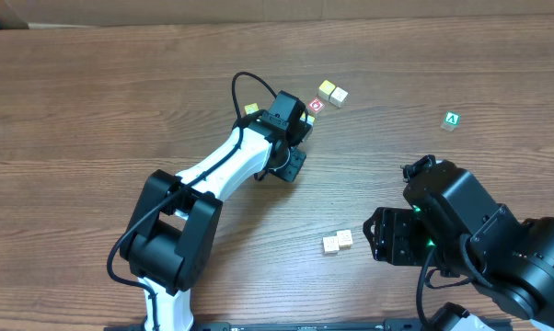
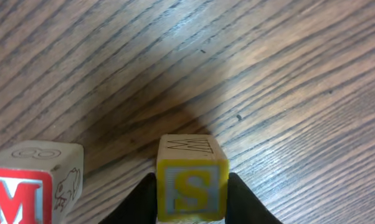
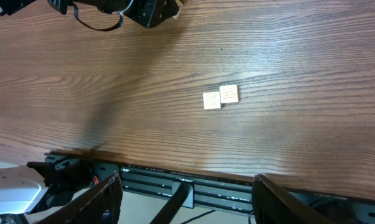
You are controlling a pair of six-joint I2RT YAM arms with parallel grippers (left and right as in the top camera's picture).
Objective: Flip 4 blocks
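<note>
Two cream blocks (image 1: 337, 242); one yellow S block (image 2: 192, 186) between left claw (image 2: 192, 202) fingers; right claw (image 3: 187, 199) wide.

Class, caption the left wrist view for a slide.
Left gripper closes on the yellow S block, red M block beside it on the wood table.

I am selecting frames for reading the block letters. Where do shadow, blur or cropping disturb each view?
Left wrist: a dark shadow on the table behind the S block, slightly soft but readable; the M block is cropped. Right wrist: the cream pair is sharp, print too small. Overhead: even light, no glare.
</note>
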